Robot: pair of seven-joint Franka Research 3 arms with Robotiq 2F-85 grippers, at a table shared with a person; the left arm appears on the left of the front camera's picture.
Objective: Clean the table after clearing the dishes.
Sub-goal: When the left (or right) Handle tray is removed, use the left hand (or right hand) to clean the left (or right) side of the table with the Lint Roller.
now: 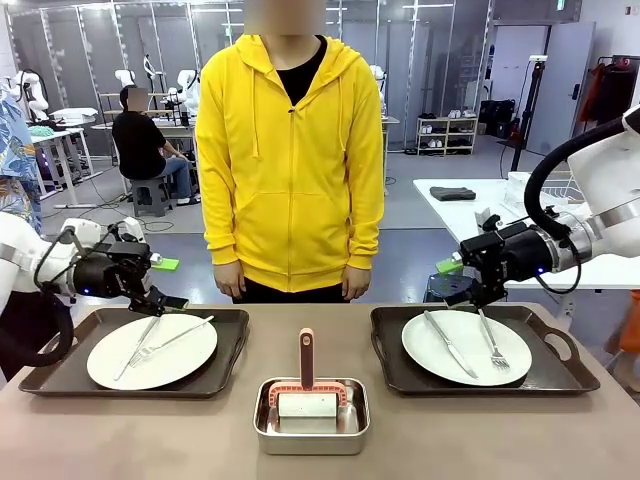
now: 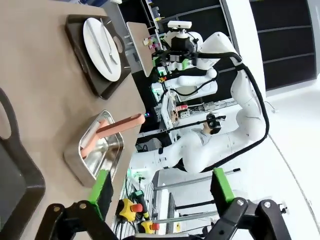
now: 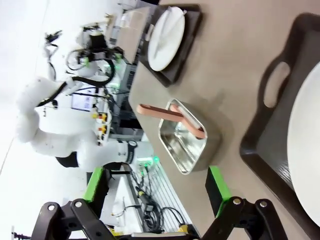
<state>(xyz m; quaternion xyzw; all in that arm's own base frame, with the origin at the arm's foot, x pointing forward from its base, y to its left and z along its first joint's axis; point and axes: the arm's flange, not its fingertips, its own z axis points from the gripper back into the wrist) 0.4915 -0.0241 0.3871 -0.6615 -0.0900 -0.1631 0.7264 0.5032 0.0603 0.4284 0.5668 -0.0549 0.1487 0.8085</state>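
The table (image 1: 130, 430), a wide matte taupe-brown top, is carrying a small steel pan (image 1: 262, 428) close to its near edge, and everything else is sitting around that pan. A pink-handled tool (image 1: 306, 358) is standing in the pan, its handle rising past the rim. To the left of the pan a dark brown left-hand tray (image 1: 60, 375) with cut-out handles is lying flat, and a round white left-hand plate (image 1: 185, 358) is sitting in it. A silver knife (image 1: 137, 348) and a fork (image 1: 178, 334) are resting on that plate, angled toward each other. To the right of the pan a matching right-hand tray (image 1: 552, 376) is holding a right-hand plate (image 1: 518, 350), where a second knife (image 1: 448, 345) and a second fork (image 1: 492, 342) are lying roughly side by side. The left gripper (image 1: 168, 283) is hanging above the far edge of the left-hand tray, well to the left of the pan. Its green-padded fingers are spread wide and are gripping nothing. The right gripper (image 1: 462, 282) is hovering over the far inner corner of the right-hand tray, to the right of and beyond the pan. It is likewise gaping fully and carrying nothing. A person in a yellow hoodie (image 1: 290, 160) is standing at the far side, straight behind the pan, arms hanging down.
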